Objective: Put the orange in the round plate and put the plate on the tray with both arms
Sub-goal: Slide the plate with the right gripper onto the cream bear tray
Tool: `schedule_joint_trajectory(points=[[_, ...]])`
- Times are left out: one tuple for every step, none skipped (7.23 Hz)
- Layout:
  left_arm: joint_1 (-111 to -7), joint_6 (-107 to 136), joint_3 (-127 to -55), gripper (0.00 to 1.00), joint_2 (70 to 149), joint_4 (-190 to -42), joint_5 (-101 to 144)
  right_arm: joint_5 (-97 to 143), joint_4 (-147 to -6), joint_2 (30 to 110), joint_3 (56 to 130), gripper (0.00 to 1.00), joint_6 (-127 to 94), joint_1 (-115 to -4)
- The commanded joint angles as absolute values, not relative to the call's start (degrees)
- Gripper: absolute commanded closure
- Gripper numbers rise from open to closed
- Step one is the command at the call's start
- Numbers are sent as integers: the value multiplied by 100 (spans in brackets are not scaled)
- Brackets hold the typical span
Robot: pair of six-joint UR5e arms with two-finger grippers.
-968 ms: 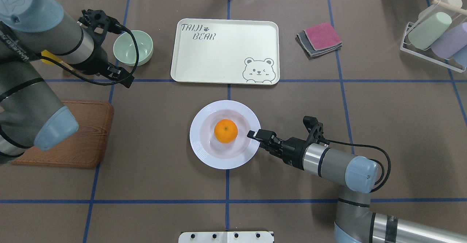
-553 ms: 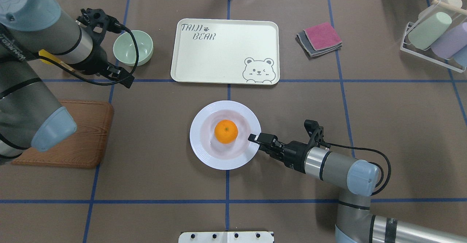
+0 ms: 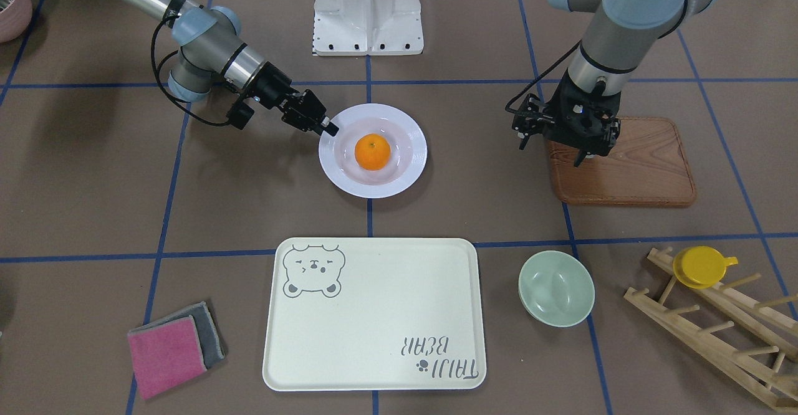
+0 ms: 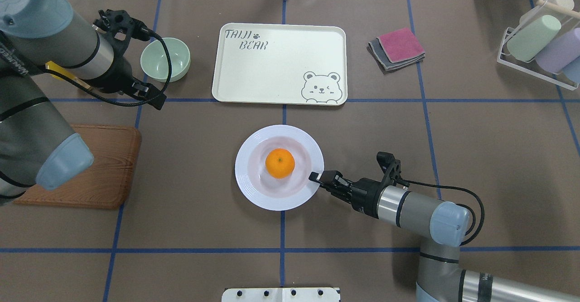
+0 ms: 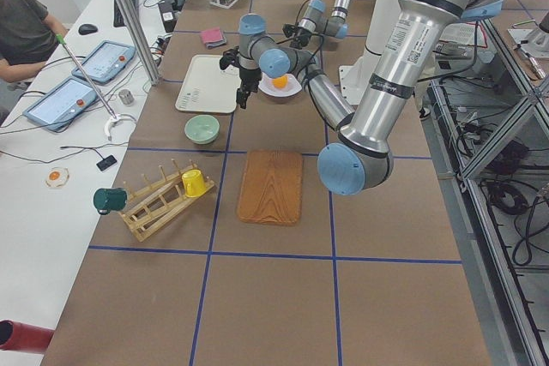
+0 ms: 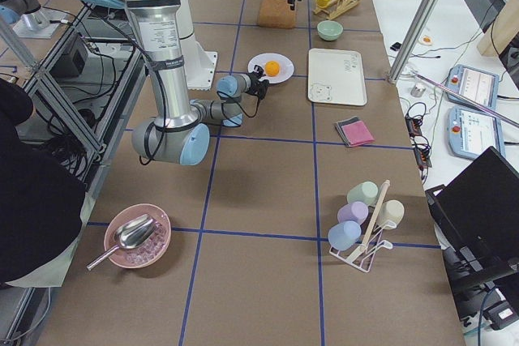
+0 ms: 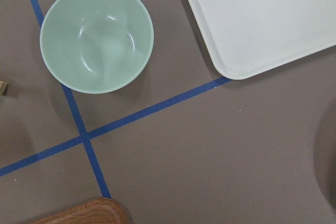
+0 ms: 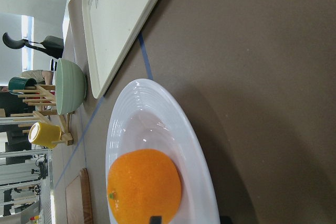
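Orange (image 3: pixel 372 152) sits in the sunken middle of the round plate (image 3: pixel 408 175), seen from across the table, with the right gripper (image 3: pixel 331 130) at that plate's rim. From overhead, the tray (image 4: pixel 335 66) lies beyond the plate, apart from it. The left gripper (image 4: pixel 152 99) hangs well off to the plate's side, wide open. The right wrist camera shows one fingertip (image 8: pixel 156 219) over the rim, perhaps pinching it, but I cannot tell.

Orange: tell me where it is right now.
Overhead view: the orange sits in the centre of the round plate, mid-table, on the robot's side of the tray, the right gripper at the plate's right rim.
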State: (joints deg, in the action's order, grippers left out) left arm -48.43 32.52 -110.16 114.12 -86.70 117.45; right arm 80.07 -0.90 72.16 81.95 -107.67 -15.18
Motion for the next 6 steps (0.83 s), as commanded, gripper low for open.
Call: schedule_joint_trajectory(points=[[-4843,3252,-11021,1,11408,-8666,11742,7998,-62,7216,8244,100,-10758,-1520],[-4843,3252,-11021,1,11408,-8666,11742,7937,-53,7207,8279,100,-10775,-1521],[-4843,3252,-11030,1,11400,-8666,11742,7832,182,7207,8297,100,-10801,-1521],[-4843,3252,-11030,1,11408,-8666,11742,7570,463,7233,8288,100,-10810,-1503],[-4843,3252,-11048,1,11408,-8657,11742,7228,718,7242,8271,100,-10811,-1390],[-4843,3252,-11048,1,11408,-8657,11742,6998,964,7233,8262,100,-10819,-1336]])
